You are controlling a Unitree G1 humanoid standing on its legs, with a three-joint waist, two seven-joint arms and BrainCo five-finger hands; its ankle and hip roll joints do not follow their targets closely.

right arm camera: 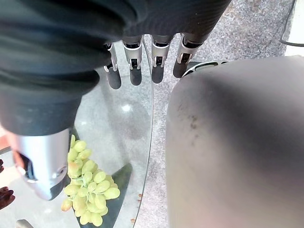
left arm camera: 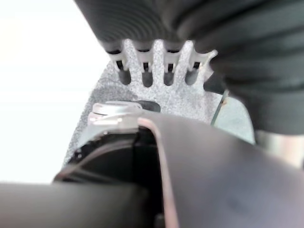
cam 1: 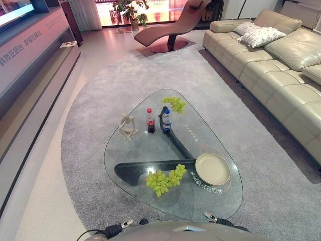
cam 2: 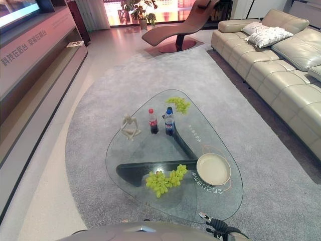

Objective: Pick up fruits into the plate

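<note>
Living rm w/ a big grey rug (cam 1: 241, 165) on a pale floor. Beige leather sofa (cam 1: 281, 65) runs along the right w/ a white patterned cushion (cam 1: 262, 35) on it; a brown lounge chair (cam 1: 170, 27) sits far centre, a potted plant (cam 1: 131, 11) behind it, and a long low TV unit (cam 1: 30, 55) lines the left.

Mid-rug: a rounded-triangle glass coffee table (cam 1: 145, 150) on a dark base. On its near right part sits the plate (cam 1: 212, 168), cream, round, nothing in it. Just left of the plate, near edge centre, lies a big bunch of green grapes (cam 1: 165, 179); apart from the plate, not touching it. A second, smaller grape bunch (cam 1: 174, 104) lies at the table's far tip. Betw. them, abt table centre, two small cola bottles stand upright side by side: red-cap bottle (cam 1: 150, 121) left, blue-cap bottle (cam 1: 166, 122) right. Left of those is a small white seated figurine (cam 1: 128, 126).

Right hand (right arm camera: 142, 57) hangs over the table's near edge, fingers straight & relaxed, holding nothing; the near grape bunch shows below it through its wrist view. Left hand (left arm camera: 156, 66) is over the rug by the table rim, fingers straight, loose, holding nothing.
</note>
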